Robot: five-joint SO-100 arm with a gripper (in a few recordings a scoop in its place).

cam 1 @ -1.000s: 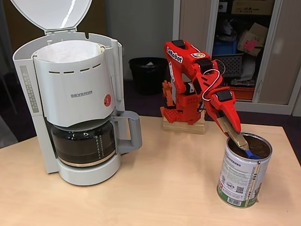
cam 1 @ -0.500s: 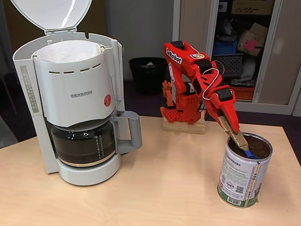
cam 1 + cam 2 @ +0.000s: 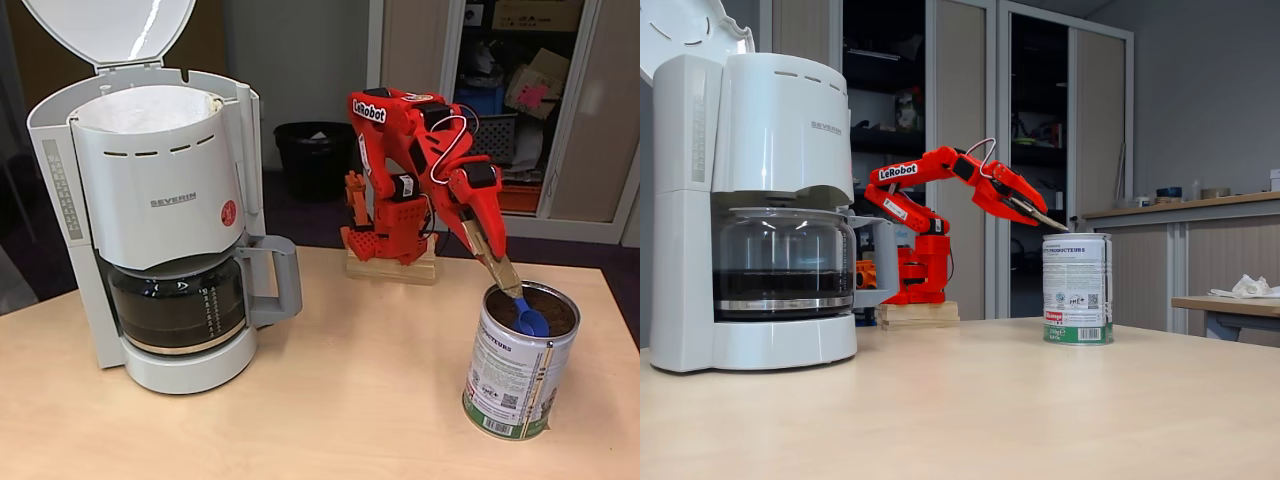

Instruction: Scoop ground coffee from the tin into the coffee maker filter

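The white coffee maker (image 3: 160,220) carries the word SEVERIN in grey on its filter housing, readable in both fixed views, with a small red round sticker beside it. The red arm (image 3: 405,150) has a white LeRobot plate on its upper link. The tin (image 3: 518,365) wears a white-and-green label with a QR code low on its side; a heading ending in PRODUCTEURS can be read across its top.

The gripper (image 3: 495,258) points down over the tin's mouth, its jaws pinching a wooden-coloured handle that ends in a blue spoon (image 3: 530,322). Against half a second ago, the arm has lifted and the spoon bowl, then sunk at the near rim, now lies higher and plainer on the ground coffee (image 3: 550,305), which fills the tin just below the jaws.

Far to the left of the jaws, the coffee maker stands with its lid (image 3: 110,30) raised and a white paper filter (image 3: 145,108) in the top; its carafe (image 3: 180,305) holds dark liquid. Behind the arm, a black bin (image 3: 315,155) sits on the floor, and open cabinet shelves (image 3: 505,90) hold boxes.
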